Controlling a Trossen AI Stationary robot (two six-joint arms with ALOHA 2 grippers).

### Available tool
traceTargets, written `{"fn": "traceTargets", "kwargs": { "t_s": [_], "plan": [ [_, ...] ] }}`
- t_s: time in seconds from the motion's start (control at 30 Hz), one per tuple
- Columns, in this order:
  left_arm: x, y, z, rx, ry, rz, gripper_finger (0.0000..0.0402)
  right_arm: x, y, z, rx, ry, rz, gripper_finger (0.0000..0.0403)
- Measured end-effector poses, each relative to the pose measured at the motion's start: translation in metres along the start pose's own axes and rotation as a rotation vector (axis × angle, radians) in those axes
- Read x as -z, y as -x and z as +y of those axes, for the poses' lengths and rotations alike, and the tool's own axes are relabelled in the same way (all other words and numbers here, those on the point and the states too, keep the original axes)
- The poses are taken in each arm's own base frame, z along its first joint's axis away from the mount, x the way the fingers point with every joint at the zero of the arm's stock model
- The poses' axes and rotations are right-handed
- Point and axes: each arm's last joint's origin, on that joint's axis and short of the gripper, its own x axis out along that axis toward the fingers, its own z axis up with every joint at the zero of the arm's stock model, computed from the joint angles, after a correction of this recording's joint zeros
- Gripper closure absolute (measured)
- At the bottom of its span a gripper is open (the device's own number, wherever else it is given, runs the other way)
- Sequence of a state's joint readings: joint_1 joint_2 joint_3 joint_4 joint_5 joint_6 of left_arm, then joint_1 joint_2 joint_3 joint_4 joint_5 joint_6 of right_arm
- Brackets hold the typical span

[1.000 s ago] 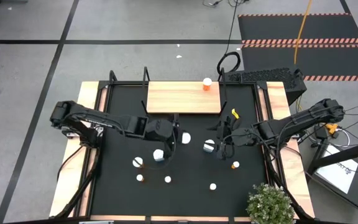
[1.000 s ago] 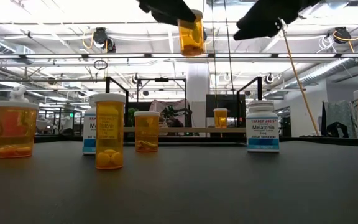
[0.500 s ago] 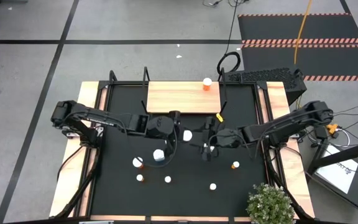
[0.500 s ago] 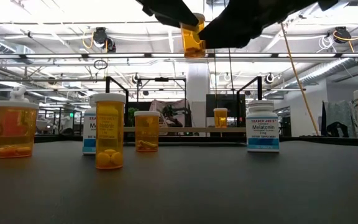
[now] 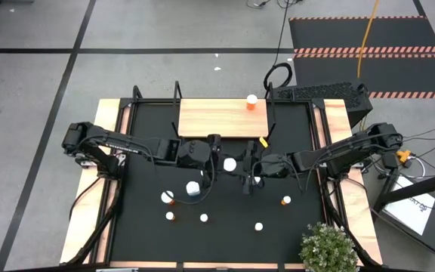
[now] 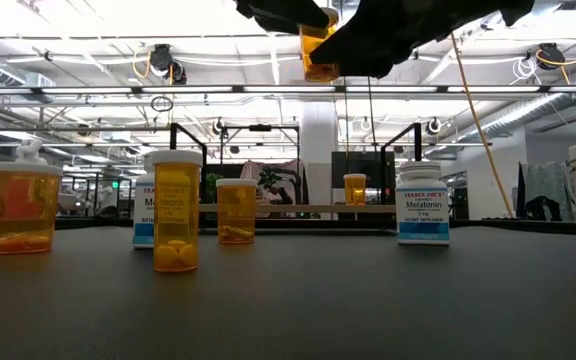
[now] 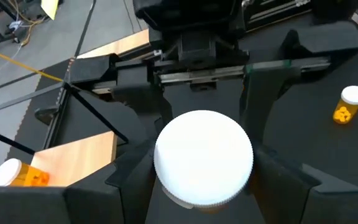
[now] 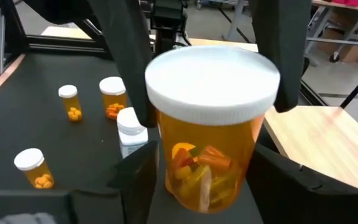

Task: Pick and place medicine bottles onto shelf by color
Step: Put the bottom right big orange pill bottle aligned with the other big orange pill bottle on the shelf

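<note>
Black tabletop (image 5: 149,234), frame centre: left gripper (image 5: 216,164) w/ orange bottle (image 8: 210,124) clamped; right gripper (image 5: 249,172) straddles it, closure unclear. Light, rigid, slick; grip body.

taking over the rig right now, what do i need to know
Left tool: shut on an orange pill bottle, held in the air in front of the shelf.
Right tool: at that same bottle, grip unclear.
Done: one orange bottle stands near the shelf's right end.
Left: the held bottle, plus the remaining bottles, orange and white, standing on the black table.
</note>
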State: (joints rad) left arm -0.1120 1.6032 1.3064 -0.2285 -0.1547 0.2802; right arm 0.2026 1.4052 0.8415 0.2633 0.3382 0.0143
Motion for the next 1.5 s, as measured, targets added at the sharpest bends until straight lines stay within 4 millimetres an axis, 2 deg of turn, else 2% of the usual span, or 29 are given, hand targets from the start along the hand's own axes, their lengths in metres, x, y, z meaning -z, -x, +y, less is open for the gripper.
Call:
{"fn": "traceTargets", "kwargs": {
  "t_s": [0.2,0.4,0.8,0.9,1.07,1.27,1.5],
  "plan": [
    [-0.002,0.001,-0.005,0.006,-0.006,-0.012,0.0169,-0.001,0.002,-0.001,-0.001,0.006,0.002,0.0215],
    [-0.005,0.002,-0.007,0.006,0.01,-0.025,0.0165,-0.004,0.007,-0.002,-0.008,0.009,0.001,0.0216],
    [-0.012,0.024,-0.003,-0.035,0.091,-0.045,0.007,-0.016,0.037,-0.002,-0.038,-0.007,-0.015,0.0215],
    [-0.01,0.022,-0.004,-0.03,0.134,-0.032,0.0067,-0.017,0.038,-0.001,-0.041,-0.015,-0.025,0.0214],
    [0.0,0.007,-0.013,-0.035,0.198,-0.106,0.0067,-0.017,0.036,0.0,-0.039,-0.023,-0.025,0.0214],
    [0.016,-0.002,-0.024,-0.049,0.233,-0.269,0.0066,-0.018,0.036,0.0,-0.04,-0.025,-0.041,0.0214],
    [0.029,-0.003,-0.03,-0.018,0.24,-0.421,0.0066,-0.02,0.036,0.0,-0.042,-0.007,-0.058,0.0213]
  ]
}}
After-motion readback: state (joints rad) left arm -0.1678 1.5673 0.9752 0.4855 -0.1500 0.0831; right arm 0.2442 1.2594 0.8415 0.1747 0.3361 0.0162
